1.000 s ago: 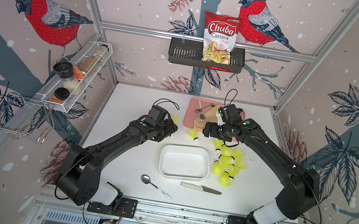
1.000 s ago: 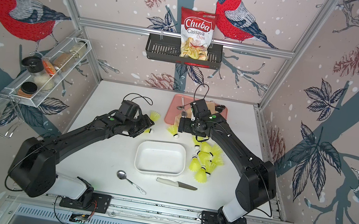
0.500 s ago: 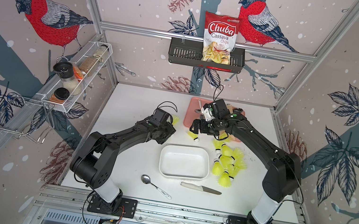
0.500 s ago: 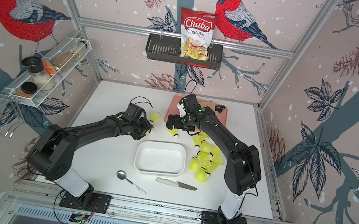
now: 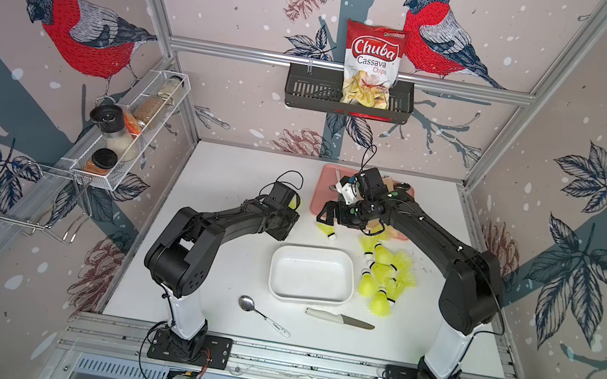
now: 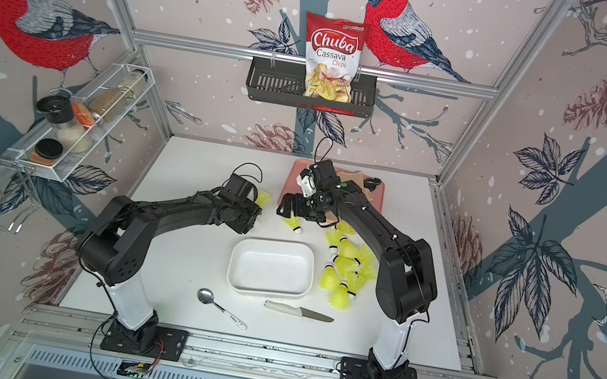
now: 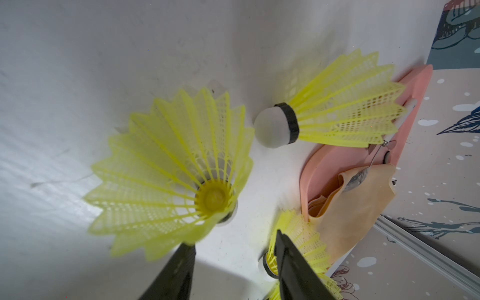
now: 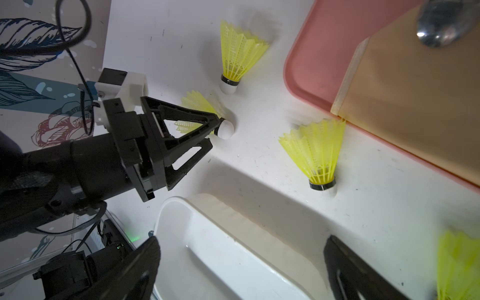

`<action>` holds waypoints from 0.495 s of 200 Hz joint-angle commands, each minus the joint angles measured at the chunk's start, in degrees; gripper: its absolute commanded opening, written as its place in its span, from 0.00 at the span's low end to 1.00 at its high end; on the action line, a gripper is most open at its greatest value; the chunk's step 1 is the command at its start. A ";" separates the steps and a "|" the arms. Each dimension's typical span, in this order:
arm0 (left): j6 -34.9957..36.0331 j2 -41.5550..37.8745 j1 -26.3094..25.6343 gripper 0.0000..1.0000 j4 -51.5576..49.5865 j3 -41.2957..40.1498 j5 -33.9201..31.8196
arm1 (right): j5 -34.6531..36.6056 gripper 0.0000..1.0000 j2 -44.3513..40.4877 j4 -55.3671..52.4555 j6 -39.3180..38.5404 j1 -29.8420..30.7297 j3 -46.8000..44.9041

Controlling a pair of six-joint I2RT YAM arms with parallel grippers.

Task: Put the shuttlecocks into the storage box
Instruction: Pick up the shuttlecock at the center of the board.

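The storage box (image 5: pixel 312 274) sits empty near the middle of the table (image 5: pixel 251 190), so the job appears to be at its first pick. The left gripper (image 8: pixel 215 132), working at about 11 o'clock from the box, has its jaws half spread around one shuttlecock (image 7: pixel 176 171). In the left wrist view one finger (image 7: pixel 181 262) brushes the skirt's edge and the other stands clear of it, so nothing is pinched yet. That shuttlecock lies on the table with its white tip (image 8: pixel 225 130) beside the fingertips.

The right gripper (image 8: pixel 241 240) hangs at 12 o'clock by the box's far rim, jaws spread wide and empty, with a lone shuttlecock (image 5: pixel 327 230) close by. The remaining shuttlecocks (image 5: pixel 384 272) lie heaped at 3 o'clock, just beside the box. Another shuttlecock (image 8: pixel 239 59) lies next to the pink tray (image 8: pixel 324 52).

The next move probably calls for squeezing the springy skirt just behind the tip and lifting. The left gripper would then swing toward 5 o'clock and let go over the box, without meeting the right gripper.
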 commanded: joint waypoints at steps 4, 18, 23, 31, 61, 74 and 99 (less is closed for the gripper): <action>-2.58 0.92 -0.16 0.53 -0.97 0.72 -2.05 | -3.78 0.99 1.71 1.47 -0.35 -0.42 1.05; -2.50 1.82 -0.16 0.53 -1.06 1.27 -2.54 | -4.17 0.98 2.56 1.45 -0.27 -0.42 1.47; -2.59 2.22 -0.16 0.53 -1.29 1.51 -2.66 | -4.15 0.98 2.77 1.59 -0.11 -0.42 1.47; -2.59 2.94 -0.16 0.52 -1.43 1.93 -2.68 | -4.09 0.98 2.93 1.98 0.16 -0.51 1.48; -2.85 4.71 -0.19 0.49 -1.70 2.68 -3.75 | -4.01 0.98 3.03 2.74 0.94 -0.77 1.65; -2.81 5.35 -0.16 0.47 -2.23 3.21 -4.02 | -4.01 0.98 3.13 2.67 0.98 -0.78 1.48; -2.35 6.00 -0.16 0.41 -2.99 3.76 -4.59 | -3.92 0.97 2.93 2.78 1.10 -0.79 0.88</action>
